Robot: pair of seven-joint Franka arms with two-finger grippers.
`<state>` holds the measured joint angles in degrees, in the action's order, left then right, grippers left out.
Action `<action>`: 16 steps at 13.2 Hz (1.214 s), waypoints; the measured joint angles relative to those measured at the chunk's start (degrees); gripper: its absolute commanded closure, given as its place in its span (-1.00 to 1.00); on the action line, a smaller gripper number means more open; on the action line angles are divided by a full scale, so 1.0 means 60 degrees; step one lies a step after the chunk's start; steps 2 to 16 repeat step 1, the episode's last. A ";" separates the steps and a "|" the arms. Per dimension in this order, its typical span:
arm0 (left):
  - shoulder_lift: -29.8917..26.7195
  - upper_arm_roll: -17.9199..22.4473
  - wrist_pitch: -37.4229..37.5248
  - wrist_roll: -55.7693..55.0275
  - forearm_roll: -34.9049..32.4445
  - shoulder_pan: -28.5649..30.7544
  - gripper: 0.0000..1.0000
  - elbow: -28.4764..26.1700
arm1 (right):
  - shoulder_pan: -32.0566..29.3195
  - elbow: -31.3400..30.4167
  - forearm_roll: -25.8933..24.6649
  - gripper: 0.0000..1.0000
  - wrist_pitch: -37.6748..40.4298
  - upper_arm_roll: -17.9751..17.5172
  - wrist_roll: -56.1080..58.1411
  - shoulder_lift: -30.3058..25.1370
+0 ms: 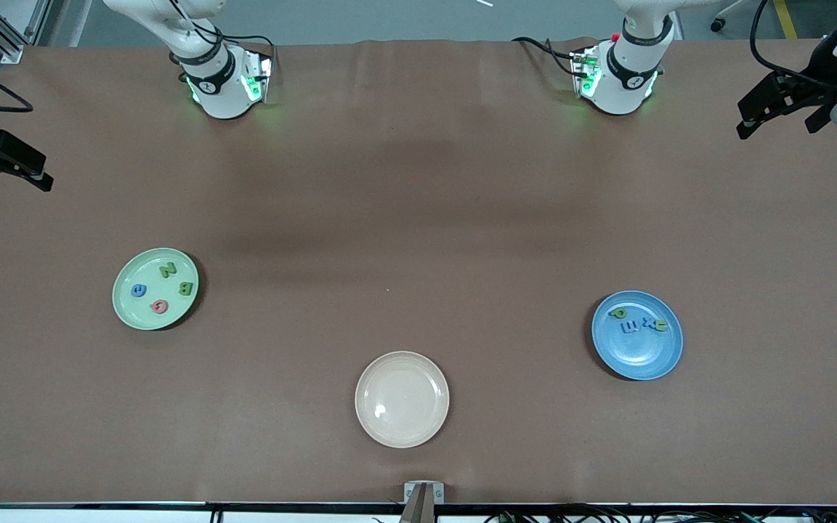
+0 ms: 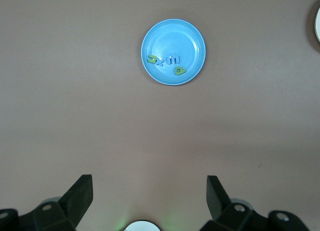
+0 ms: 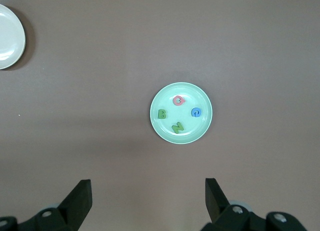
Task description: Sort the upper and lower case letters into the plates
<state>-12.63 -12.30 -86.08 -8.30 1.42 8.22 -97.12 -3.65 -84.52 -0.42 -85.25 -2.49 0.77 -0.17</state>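
Brown matte table surface [image 1: 418, 218], faintly creased and shadowed across the middle, bordered by grey floor along the arms' bases and a dark edge with cables at the camera's side. Pale green plate [image 1: 122, 305] toward the right arm's end, carrying four letters: green N [image 1: 167, 270], green B [image 1: 187, 289], blue e [image 1: 139, 290], pink-red letter [image 1: 160, 306]. Blue plate [image 1: 644, 363] toward the left arm's end, carrying a green P [image 1: 617, 313], a blue m [image 1: 631, 326], a blue x [image 1: 647, 324] and a green letter [image 1: 661, 325] in a row. Cream plate [image 1: 402, 428] between, nearest the camera, bare. Left gripper [image 1: 774, 109] raised at the table's edge, jaws spread, holding nothing; right gripper [image 1: 4, 163] likewise, released and waiting
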 measured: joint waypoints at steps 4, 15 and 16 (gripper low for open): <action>0.0014 -0.0002 0.0003 0.0000 0.0000 -0.0001 -1.00 0.0000 | 0.0000 0.0000 0.0000 -1.00 -0.0002 0.0000 0.0000 0.0000; 0.0014 -0.0002 0.0003 0.0000 0.0000 -0.0001 -1.00 0.0000 | 0.0000 0.0000 0.0000 -1.00 -0.0002 0.0000 0.0000 0.0000; 0.0014 -0.0002 0.0003 0.0000 0.0000 -0.0001 -1.00 0.0000 | 0.0000 0.0000 0.0000 -1.00 -0.0002 0.0000 0.0000 0.0000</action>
